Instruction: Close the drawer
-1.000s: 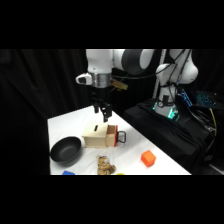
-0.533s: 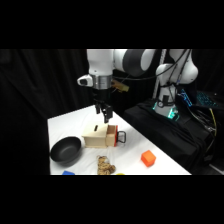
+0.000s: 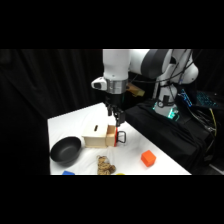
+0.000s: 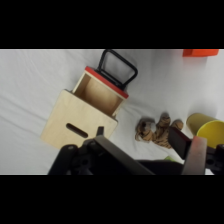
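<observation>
My pincer (image 3: pixel 117 119) hangs just above the small red-fronted drawer (image 4: pixel 107 83) with its black loop handle (image 4: pixel 119 66), pulled partway out of the pale wooden box (image 4: pixel 80 118) on the white surface (image 3: pixel 75 121). My pincer is open. A striped toy tiger (image 4: pixel 158 130) lies beside the box.

In the wrist view the orange block (image 4: pixel 200 52) is cut by the top edge, only a sliver showing. A yellow cup runs off the right edge. The gripper's linkage covers the wooden box's (image 4: pixel 75 120) near corner. Side view: a blue thing (image 3: pixel 68 172) barely peeks in at the bottom, and the brown lump (image 3: pixel 105 165) stays too blurred to identify.
</observation>
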